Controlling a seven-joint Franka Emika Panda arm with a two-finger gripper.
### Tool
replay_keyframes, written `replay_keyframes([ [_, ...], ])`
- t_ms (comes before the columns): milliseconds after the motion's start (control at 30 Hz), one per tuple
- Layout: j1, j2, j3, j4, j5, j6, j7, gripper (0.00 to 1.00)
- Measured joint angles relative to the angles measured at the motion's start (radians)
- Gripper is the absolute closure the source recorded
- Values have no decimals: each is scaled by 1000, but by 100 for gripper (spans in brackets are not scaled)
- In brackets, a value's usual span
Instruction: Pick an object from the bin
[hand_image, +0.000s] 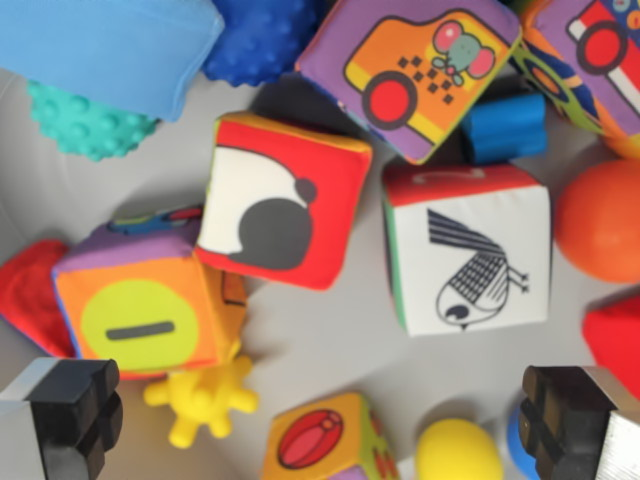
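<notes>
The wrist view looks straight down into a bin of soft toys. A red fabric cube with a white-and-grey panda face (282, 200) lies near the centre. To its right sits a white cube with a bird drawing (468, 258), and to its left an orange cube with a yellow circle (148, 315). A purple cube with an orange car picture (415, 65) lies at the top. My gripper (320, 420) is open, its black fingers (75, 415) showing at the bottom corners, above the toys with nothing between them.
Blue cushion (110, 45) and teal bumpy ball (90, 125) at top left. Dark blue bumpy ball (260, 35), blue block (503, 125), orange ball (600, 220), yellow spiky toy (200, 400), yellow ball (458, 452), small ball-picture cube (322, 440). Grey bin floor (320, 340) shows between them.
</notes>
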Motion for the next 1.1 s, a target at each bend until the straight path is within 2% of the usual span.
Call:
replay_keyframes([
  [1100,99,54,-1,-17,-12,80,540,0],
])
